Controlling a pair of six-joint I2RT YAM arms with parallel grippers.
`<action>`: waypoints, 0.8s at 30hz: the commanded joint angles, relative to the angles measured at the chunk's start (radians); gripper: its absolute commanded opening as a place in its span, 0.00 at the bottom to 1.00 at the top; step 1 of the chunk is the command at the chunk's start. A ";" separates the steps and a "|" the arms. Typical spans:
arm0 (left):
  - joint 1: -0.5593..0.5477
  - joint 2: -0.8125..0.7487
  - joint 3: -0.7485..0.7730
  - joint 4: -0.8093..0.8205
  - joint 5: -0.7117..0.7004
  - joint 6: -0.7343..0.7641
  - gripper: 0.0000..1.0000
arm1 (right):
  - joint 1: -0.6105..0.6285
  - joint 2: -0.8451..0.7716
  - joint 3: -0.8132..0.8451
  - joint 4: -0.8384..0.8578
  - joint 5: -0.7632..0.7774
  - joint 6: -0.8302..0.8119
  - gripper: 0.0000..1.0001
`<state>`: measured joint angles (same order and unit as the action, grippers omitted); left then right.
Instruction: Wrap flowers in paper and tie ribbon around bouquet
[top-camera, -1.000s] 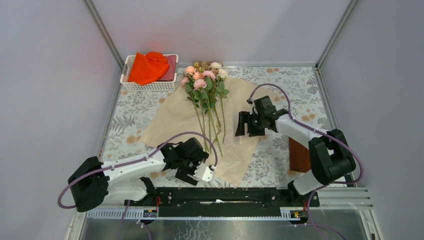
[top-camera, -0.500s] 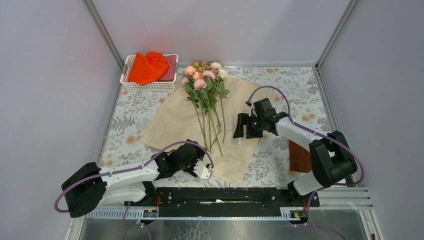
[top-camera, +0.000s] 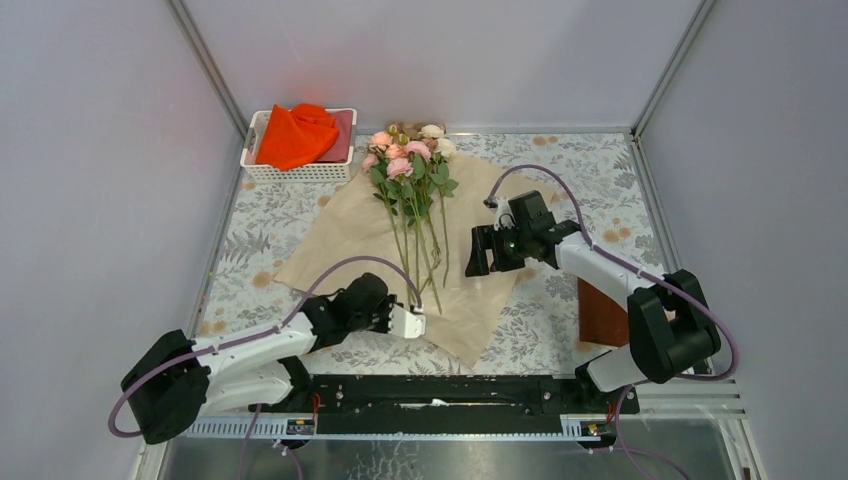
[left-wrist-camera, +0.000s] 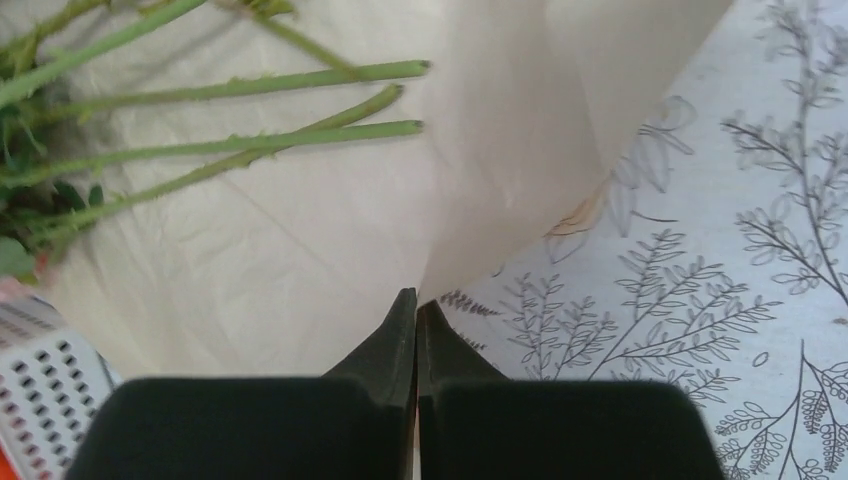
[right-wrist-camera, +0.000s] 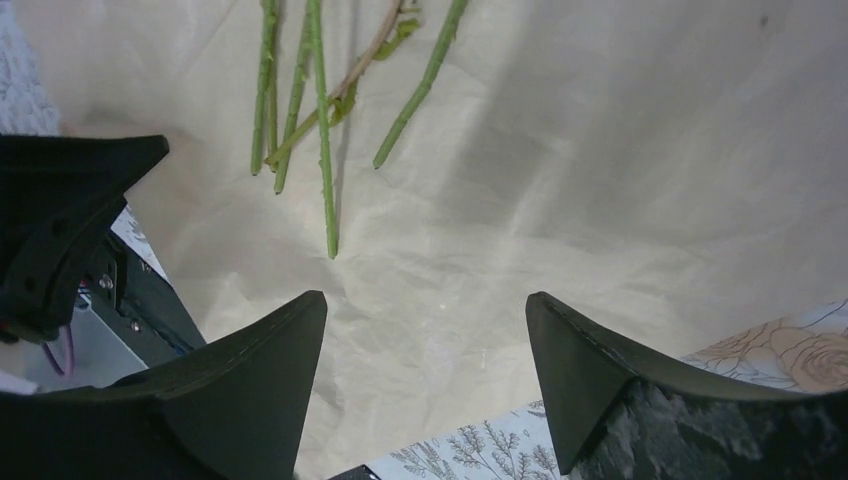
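The flowers (top-camera: 408, 160) lie on the peach paper (top-camera: 340, 235), blooms toward the back and green stems (left-wrist-camera: 250, 145) pointing at me. My left gripper (top-camera: 418, 322) is at the paper's near edge, just past the stem ends. Its jaws (left-wrist-camera: 416, 300) are shut on that edge, and the sheet (left-wrist-camera: 500, 150) rises in a fold from the tips. My right gripper (top-camera: 478, 262) hovers open over the paper's right side (right-wrist-camera: 600, 150), with stem ends (right-wrist-camera: 320, 150) ahead of it. A small tan heap (top-camera: 402, 128) lies behind the blooms; I cannot tell whether it is the ribbon.
A white basket (top-camera: 300, 172) holding a bright orange-red cloth (top-camera: 295, 135) stands at the back left. A brown block (top-camera: 598, 310) sits near the right arm's base. The grey leaf-patterned mat (top-camera: 590, 180) covers the table, with grey walls on three sides.
My left gripper moved up from the front edge to the paper's near edge and closed on it. The right gripper drifted slightly left and stayed open.
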<state>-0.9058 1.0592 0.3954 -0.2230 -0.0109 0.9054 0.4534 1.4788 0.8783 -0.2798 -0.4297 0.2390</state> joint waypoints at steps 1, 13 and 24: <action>0.085 -0.015 0.077 -0.021 0.107 -0.138 0.00 | 0.006 -0.080 0.091 -0.023 -0.057 -0.168 0.82; 0.261 -0.034 0.144 -0.008 0.195 -0.383 0.00 | 0.002 -0.309 -0.025 0.130 -0.391 -0.490 0.88; 0.608 0.102 0.227 -0.081 0.484 -0.473 0.00 | 0.009 -0.315 -0.245 0.369 -0.505 -0.651 0.92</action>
<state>-0.3981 1.1145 0.5743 -0.2741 0.3088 0.4763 0.4526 1.1175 0.6167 -0.0235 -0.8749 -0.3328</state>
